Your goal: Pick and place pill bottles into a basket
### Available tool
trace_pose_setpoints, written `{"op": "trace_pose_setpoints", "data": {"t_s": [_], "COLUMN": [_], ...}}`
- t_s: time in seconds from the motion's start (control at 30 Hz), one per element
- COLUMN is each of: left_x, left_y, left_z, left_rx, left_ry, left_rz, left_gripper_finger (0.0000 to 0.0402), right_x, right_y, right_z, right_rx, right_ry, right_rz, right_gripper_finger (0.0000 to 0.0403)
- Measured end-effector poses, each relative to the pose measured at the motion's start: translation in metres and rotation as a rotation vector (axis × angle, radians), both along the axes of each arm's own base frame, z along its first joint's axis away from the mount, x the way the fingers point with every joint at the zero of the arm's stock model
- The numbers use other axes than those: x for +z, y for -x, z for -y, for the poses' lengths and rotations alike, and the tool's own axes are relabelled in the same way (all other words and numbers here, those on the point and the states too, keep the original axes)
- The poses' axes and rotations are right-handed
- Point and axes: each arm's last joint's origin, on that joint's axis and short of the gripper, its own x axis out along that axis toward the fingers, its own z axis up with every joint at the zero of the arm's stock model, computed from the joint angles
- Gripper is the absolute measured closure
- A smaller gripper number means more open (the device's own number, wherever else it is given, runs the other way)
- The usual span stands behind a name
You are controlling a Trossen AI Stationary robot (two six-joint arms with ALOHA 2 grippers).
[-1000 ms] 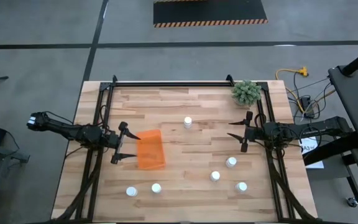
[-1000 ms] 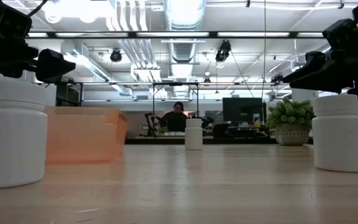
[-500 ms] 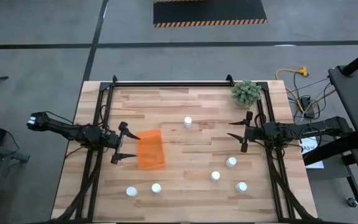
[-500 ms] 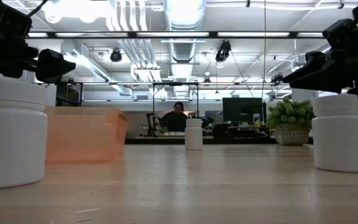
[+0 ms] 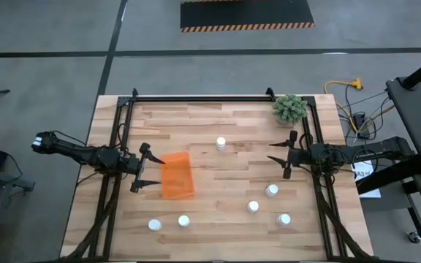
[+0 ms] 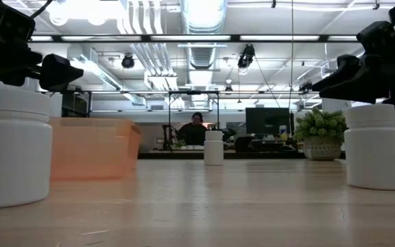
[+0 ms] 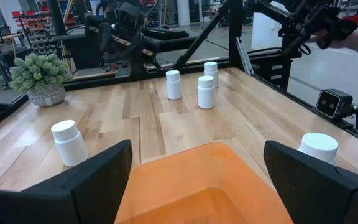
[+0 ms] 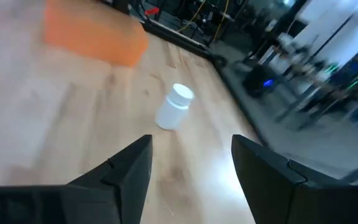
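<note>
The orange basket (image 5: 177, 175) lies flat on the table left of centre; it also shows in the left wrist view (image 7: 201, 180). Several white-capped pill bottles stand upright on their bases: one toward the far side (image 5: 221, 143), three at the near right (image 5: 271, 191) (image 5: 253, 207) (image 5: 284, 218), two at the near left (image 5: 183, 220) (image 5: 153, 225). My left gripper (image 5: 142, 168) is open just left of the basket, above the table. My right gripper (image 5: 286, 156) is open at the right side, facing the far bottle (image 8: 174, 106).
A green fuzzy plant in a pot (image 5: 289, 108) stands at the far right corner. Black frame rails (image 5: 115, 146) run along the table's left, right and far sides. A person sits in the room beyond the table (image 6: 197, 129).
</note>
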Motion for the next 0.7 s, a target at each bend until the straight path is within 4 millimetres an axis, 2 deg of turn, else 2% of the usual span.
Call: {"op": "trace_pose_setpoints", "data": {"t_s": [0.17,0.3,0.47,0.7], "left_x": [0.0001,0.0001,0.0001,0.0001], "left_y": [0.0,0.0,0.0,0.0], "left_z": [0.0,0.0,0.0,0.0], "left_rx": [0.0,0.0,0.0,0.0], "left_ry": [0.0,0.0,0.0,0.0], "left_rz": [0.0,0.0,0.0,0.001], "left_gripper_finger": [0.0056,0.0056,0.0056,0.0056], "right_x": [0.0,-0.0001,-0.0001,0.0002], "right_y": [0.0005,0.0004,0.0004,0.0003], "right_z": [0.0014,0.0013,0.0013,0.0012], "right_rx": [0.028,0.061,0.057,0.003], "right_ry": [0.346,0.468,0.45,0.204], "right_rz": [-0.114,-0.155,-0.149,-0.063], "right_gripper_finger": [0.0193,0.0193,0.0193,0.0193]}}
